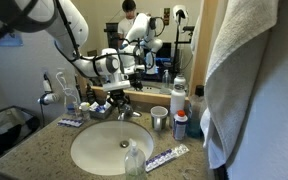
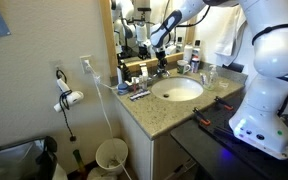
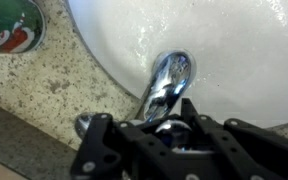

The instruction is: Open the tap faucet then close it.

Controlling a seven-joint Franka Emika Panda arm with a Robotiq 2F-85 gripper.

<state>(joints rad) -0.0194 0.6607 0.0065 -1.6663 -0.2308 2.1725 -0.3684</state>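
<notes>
I am holding my claw (image 3: pixel 174 128) low over the faucet (image 3: pixel 170 78), spout reaching over the sink (image 3: pixel 234 40), finger opening impossible to tell, can (image 3: pixel 12 25) standing on counter (image 3: pixel 44 95).

"Where's the tap?"

"The small shiny chrome faucet (image 3: pixel 169 85) stands on the speckled stone surface (image 3: pixel 44 95) at the round white basin's (image 3: pixel 239 55) back rim, its short curved spout reaching out over it."

"Its lever?"

"Can't tell."
</notes>
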